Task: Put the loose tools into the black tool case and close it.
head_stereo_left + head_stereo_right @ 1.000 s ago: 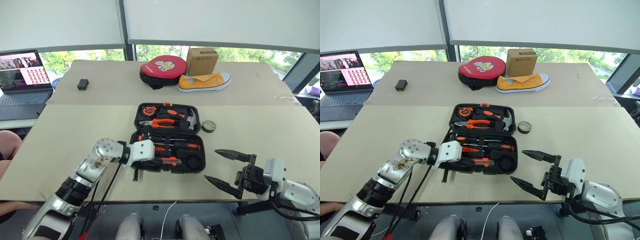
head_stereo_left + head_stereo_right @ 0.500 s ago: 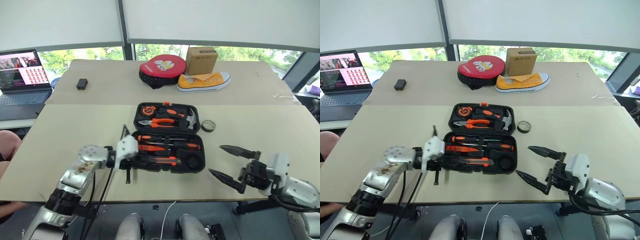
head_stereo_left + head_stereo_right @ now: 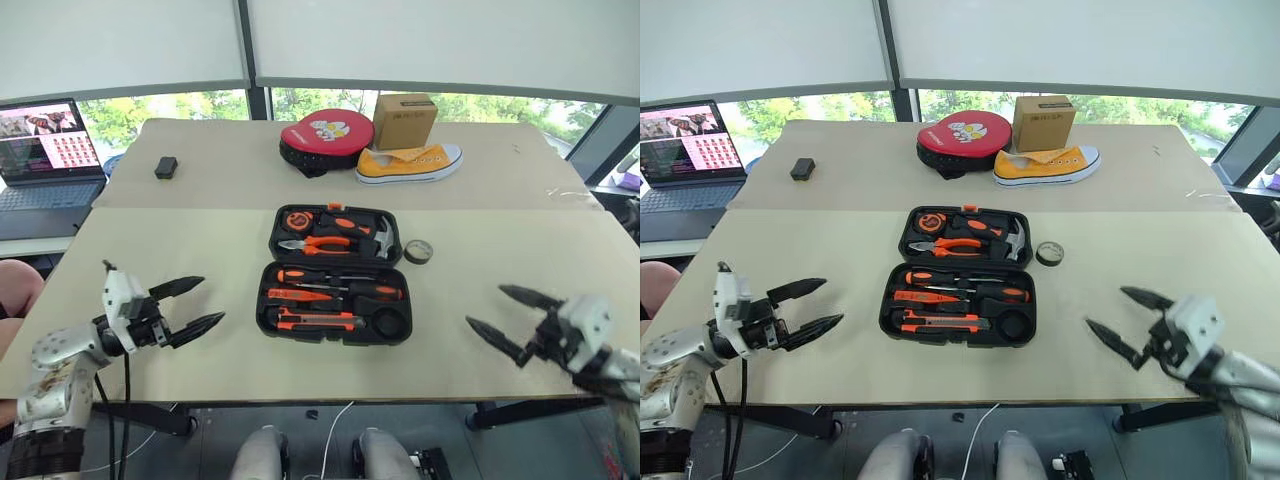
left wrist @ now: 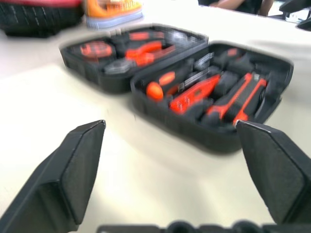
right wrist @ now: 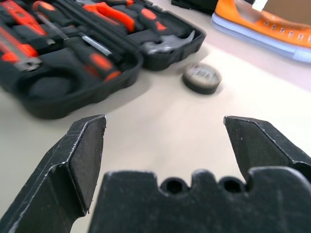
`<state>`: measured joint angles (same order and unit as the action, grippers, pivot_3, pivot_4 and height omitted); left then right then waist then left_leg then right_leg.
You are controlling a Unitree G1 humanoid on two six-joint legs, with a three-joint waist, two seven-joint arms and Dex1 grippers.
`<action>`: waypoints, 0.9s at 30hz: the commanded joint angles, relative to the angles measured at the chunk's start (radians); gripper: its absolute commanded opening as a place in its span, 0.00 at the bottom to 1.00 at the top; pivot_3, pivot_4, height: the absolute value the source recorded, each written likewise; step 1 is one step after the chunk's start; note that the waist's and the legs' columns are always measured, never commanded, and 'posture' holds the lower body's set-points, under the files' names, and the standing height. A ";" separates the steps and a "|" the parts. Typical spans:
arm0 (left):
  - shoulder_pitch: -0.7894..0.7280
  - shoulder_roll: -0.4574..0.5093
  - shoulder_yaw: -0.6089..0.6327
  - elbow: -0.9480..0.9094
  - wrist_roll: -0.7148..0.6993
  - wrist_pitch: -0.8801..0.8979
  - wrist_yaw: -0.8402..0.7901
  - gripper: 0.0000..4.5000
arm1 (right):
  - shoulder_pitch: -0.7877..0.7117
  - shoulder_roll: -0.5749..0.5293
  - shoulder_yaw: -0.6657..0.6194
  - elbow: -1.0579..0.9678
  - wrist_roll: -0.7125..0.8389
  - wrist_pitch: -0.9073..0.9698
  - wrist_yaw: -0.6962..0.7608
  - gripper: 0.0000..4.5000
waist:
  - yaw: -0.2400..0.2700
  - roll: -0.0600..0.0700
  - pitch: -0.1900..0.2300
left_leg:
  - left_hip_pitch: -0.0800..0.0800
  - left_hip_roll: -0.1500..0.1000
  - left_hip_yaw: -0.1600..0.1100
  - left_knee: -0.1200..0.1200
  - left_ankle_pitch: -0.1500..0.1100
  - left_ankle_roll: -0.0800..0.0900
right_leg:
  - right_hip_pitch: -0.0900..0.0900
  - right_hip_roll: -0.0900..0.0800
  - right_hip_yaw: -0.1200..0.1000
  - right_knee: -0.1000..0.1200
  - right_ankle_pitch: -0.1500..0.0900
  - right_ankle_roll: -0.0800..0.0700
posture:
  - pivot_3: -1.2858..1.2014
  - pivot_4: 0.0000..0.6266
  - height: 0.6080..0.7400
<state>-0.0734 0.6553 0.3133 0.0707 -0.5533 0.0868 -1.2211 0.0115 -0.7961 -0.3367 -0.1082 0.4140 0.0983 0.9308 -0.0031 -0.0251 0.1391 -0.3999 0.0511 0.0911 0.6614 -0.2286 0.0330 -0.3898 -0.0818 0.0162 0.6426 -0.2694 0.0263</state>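
Note:
The black tool case (image 3: 334, 338) lies open in the middle of the table. Its near half holds two orange-and-black screwdrivers (image 3: 340, 276), a slim orange tester pen (image 3: 300, 297) and a utility knife (image 3: 315, 321). The small dark tape roll (image 3: 418, 251) lies on the table just right of the case, also seen in the right wrist view (image 5: 202, 77). My left gripper (image 3: 212, 300) hovers open and empty left of the case. On the other side my right gripper (image 3: 484, 306) is open and empty too, well to the case's right.
The case's far half holds pliers, a hammer and a tape measure (image 3: 297, 218). At the table's back stand a round red-and-black pouch (image 3: 326, 135), a yellow shoe (image 3: 408, 162) and a cardboard box (image 3: 404, 120). A small black object (image 3: 166, 167) and a laptop (image 3: 45, 150) are at the far left.
My left gripper pulled away from the case's near left corner, swung out to the left and opened. My right gripper drifted to the right, staying open.

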 commanded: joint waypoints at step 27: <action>-0.148 -0.060 -0.151 -0.094 0.031 -0.009 0.049 1.00 | -1.103 0.163 0.802 0.969 -0.675 -0.010 0.306 0.84 | -0.012 0.001 0.001 | -0.017 0.000 0.001 0.000 0.001 -0.001 | -0.018 0.004 -0.001 0.003 0.000 0.000 | 0.52 0.24 1.00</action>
<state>-0.2125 0.5834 0.1509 0.0124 -0.5137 0.0884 -1.1701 -1.0674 -0.6417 0.4803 0.8414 -0.2549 0.1038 1.2226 -0.0151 -0.0242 0.1403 -0.4164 0.0508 0.0926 0.6613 -0.2280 0.0322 -0.4075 -0.0777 0.0152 0.6460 -0.2690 0.0262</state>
